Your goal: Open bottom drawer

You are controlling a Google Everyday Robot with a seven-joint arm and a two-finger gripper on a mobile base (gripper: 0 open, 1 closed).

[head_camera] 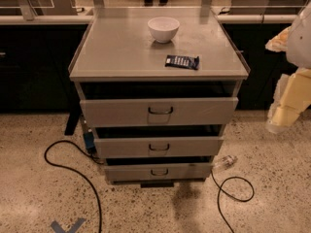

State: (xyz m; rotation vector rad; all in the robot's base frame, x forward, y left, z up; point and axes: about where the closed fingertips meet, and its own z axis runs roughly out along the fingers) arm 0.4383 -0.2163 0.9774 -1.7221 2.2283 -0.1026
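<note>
Low on the desk (pixel 121 47), the bottom drawer (pixel 159 172) looked perhaps barely out, its pull not yet done; the gripper (pixel 278 123) hung well right, its jaws open.

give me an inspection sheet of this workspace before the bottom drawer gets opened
surface: grey cabinet top, flat, rims at the sides
job's things: bottom drawer, front facing the camera, wire handle untouched
clutter: white bowl and dark snack packet on top; clear object on the floor by the cabinet
grippers: end effector at right edge, apart from the drawers
cables: black cable on floor left; second cable right
surroundings: speckled floor, dark counters behind
</note>
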